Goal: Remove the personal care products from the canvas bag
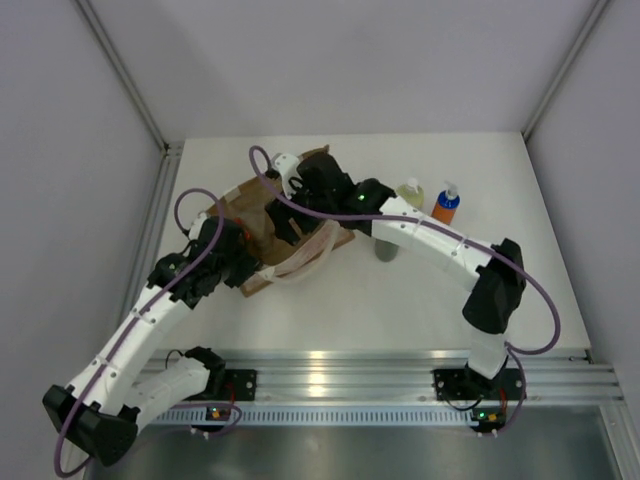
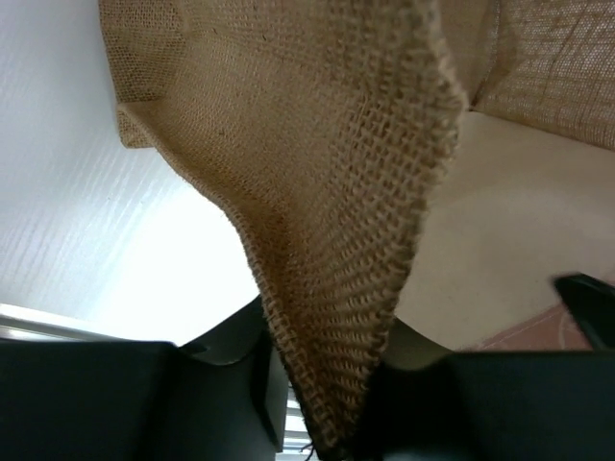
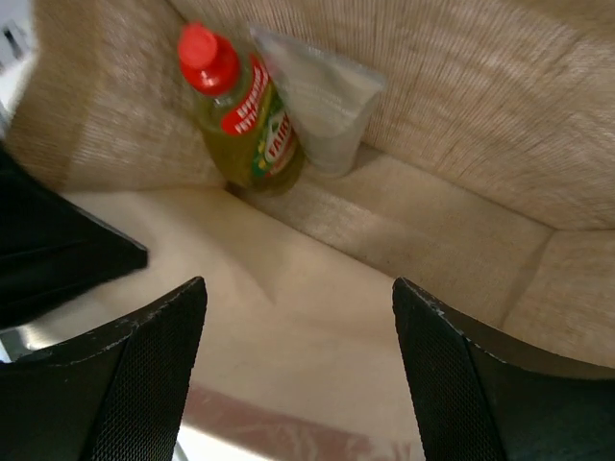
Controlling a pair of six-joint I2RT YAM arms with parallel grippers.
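Observation:
The brown canvas bag (image 1: 268, 240) lies at the table's back left with its mouth held up. My left gripper (image 1: 245, 258) is shut on the bag's woven rim (image 2: 365, 288), and the fabric is pinched between its jaws (image 2: 332, 403). My right gripper (image 1: 300, 205) reaches inside the bag, open (image 3: 298, 307), with nothing between its fingers. Ahead of it, in the bag's far corner, lean a yellow bottle with a red cap (image 3: 245, 120) and a white tube (image 3: 322, 101). Outside the bag stand a pale yellow-green bottle (image 1: 410, 192), a blue-orange bottle (image 1: 446, 204) and a grey-green bottle (image 1: 386, 248).
The bag's off-white handles (image 1: 312, 255) trail onto the table toward me. White walls close in the table at the back and both sides. A metal rail (image 1: 400, 365) runs along the near edge by the arm bases.

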